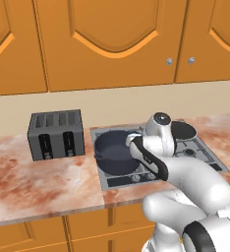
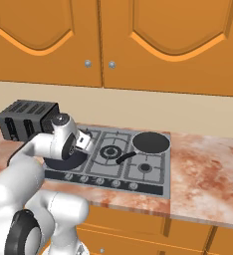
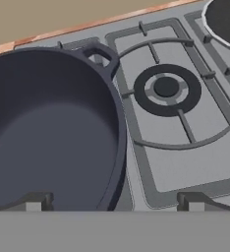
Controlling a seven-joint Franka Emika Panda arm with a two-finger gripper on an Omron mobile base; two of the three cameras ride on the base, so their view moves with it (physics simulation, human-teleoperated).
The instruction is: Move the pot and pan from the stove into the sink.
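Observation:
The dark blue-grey pot (image 1: 114,153) stands on the front left burner of the stove (image 1: 210,158), and the arm hides much of it in the right base view. In the hand view the pot (image 3: 53,128) spreads over the left, one loop handle (image 3: 100,51) at its far rim. My gripper (image 3: 114,204) hangs open just above it, with the pot's right rim between the two fingertips (image 3: 36,202) and nothing gripped. The black pan (image 2: 151,143) sits on the rear right burner, its long handle pointing toward the stove's middle. The sink is out of view.
A dark grey toaster (image 1: 55,134) stands on the marble counter (image 1: 33,187) left of the stove. Orange wall cabinets (image 1: 112,39) hang above. The middle burner (image 3: 166,87) is bare. A row of knobs (image 2: 98,180) lines the stove's front edge.

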